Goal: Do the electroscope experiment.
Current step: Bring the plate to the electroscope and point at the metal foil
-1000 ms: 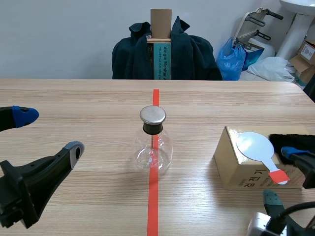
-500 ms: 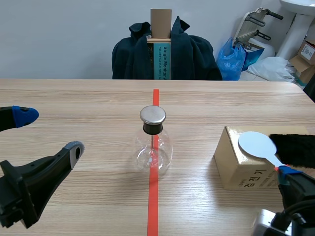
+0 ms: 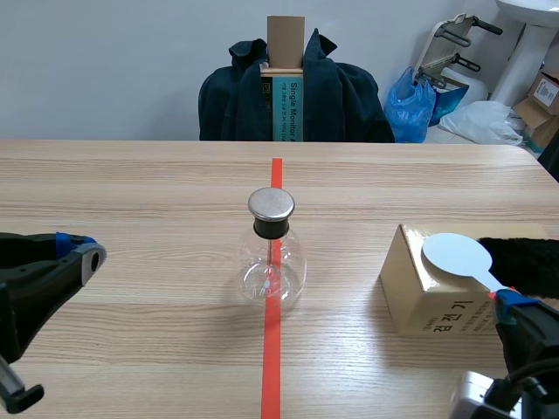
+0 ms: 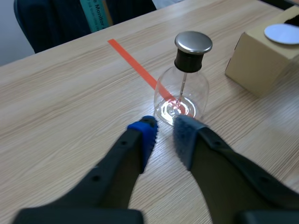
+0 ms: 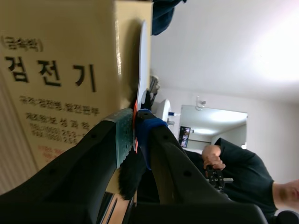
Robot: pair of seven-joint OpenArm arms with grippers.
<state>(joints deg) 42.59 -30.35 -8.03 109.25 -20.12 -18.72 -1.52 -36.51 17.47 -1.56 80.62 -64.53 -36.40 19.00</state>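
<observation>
Our left gripper point(image 4: 163, 133) hung closing on nothing, well to the left of the electroscope point(image 3: 272, 257) standing untouched mid-table. At the box point(image 3: 428, 301), our right gripper point(image 5: 134, 122) pinched the paddle point(image 3: 454, 255) by its handle. Charging it and touching the cap remained, we judged.

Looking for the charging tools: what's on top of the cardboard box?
A white disc paddle lies there, its red handle pinched by the right gripper, with black fur beside it. The box surface beneath them is covered.
</observation>
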